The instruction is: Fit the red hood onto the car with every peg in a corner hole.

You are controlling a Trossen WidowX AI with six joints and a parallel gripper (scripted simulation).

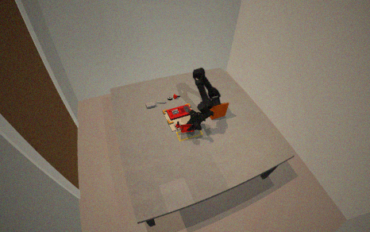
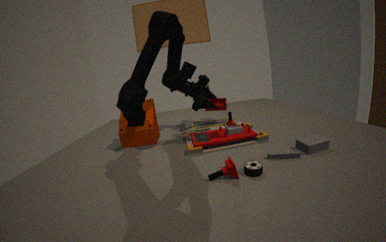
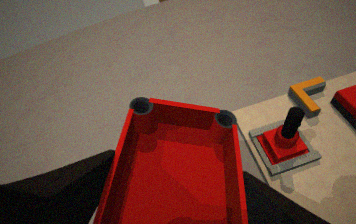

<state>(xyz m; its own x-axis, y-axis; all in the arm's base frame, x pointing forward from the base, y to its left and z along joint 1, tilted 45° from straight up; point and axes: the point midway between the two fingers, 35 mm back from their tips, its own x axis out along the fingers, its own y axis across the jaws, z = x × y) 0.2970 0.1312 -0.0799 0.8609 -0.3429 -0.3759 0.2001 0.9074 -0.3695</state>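
The red hood (image 1: 186, 129) (image 2: 222, 104) (image 3: 175, 175) is held in the air above the table beside the jig. The wrist view shows its hollow inside and two corner bosses with dark holes; its other end is out of frame. My gripper (image 1: 192, 126) (image 2: 213, 106) is shut on the hood, one black finger along each long side. The red chassis (image 1: 183, 115) (image 2: 203, 142) (image 3: 348, 102) sits in the jig (image 2: 228, 148) (image 3: 310, 95), which has yellow corner brackets. The grey engine block (image 1: 175, 112) (image 2: 234, 130) is on its deck. Short red pegs stand beside the engine; not all can be made out.
A red piece with an upright black post (image 2: 230, 120) (image 3: 286, 142) stands beside the chassis, near the hood. A yellow outline (image 1: 181, 140) lies under the hood. A wheel (image 1: 170, 98) (image 2: 253, 167), another red-black piece (image 2: 230, 167), a grey bar (image 2: 283, 156) and a grey block (image 1: 151, 105) (image 2: 312, 145) lie beyond the chassis.
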